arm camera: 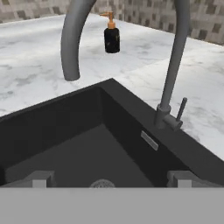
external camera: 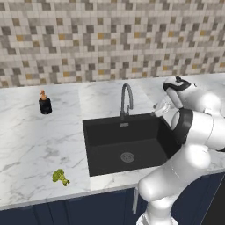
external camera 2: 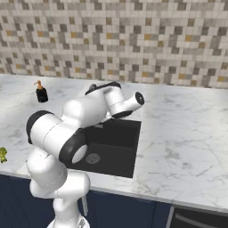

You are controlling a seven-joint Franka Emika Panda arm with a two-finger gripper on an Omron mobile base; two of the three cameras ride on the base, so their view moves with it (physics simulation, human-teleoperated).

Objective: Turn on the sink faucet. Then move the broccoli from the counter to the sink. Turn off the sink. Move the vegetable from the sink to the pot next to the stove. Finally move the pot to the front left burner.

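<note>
- Presently, left base view: the end effector [external camera: 161,108] hovers just right of the sink faucet [external camera: 126,100], over the sink [external camera: 94,132] rim; step in hand is judged to be turning the water on. The broccoli [external camera: 60,176] lies on the counter [external camera: 30,140], front left.
- Right base view: the arm hides the faucet; what shows of the basin holds nothing.
- Hand view: fingertips [arm camera: 38,178] stand apart, gripping nothing. Advise approaching the small lever [arm camera: 180,109] at the faucet's base, avoiding the soap bottle [arm camera: 111,36].
</note>
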